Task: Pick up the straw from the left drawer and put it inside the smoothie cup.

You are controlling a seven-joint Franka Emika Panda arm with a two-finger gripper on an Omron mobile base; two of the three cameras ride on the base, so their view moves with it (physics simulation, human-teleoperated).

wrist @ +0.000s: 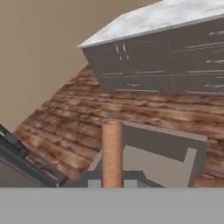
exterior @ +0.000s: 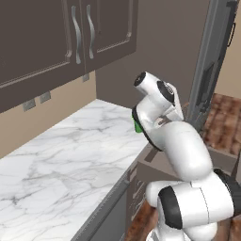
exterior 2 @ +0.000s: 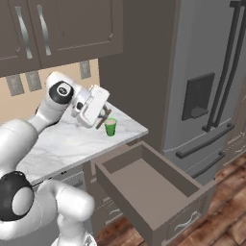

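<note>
In the hand view the orange-tan straw rises straight up from between my gripper's tips, which are shut on it. In the right base view the gripper hovers over the counter's right end, just left of and slightly above the small green smoothie cup; a short dark sliver of the straw pokes out below the hand. In the left base view my arm hides most of the cup. The left drawer stands pulled out below the counter edge, its flat floor bare.
The marble counter stretches left under dark upper cabinets. A grey fridge stands right of the drawer. Wood floor and a marble-topped cabinet block lie beyond the drawer in the hand view.
</note>
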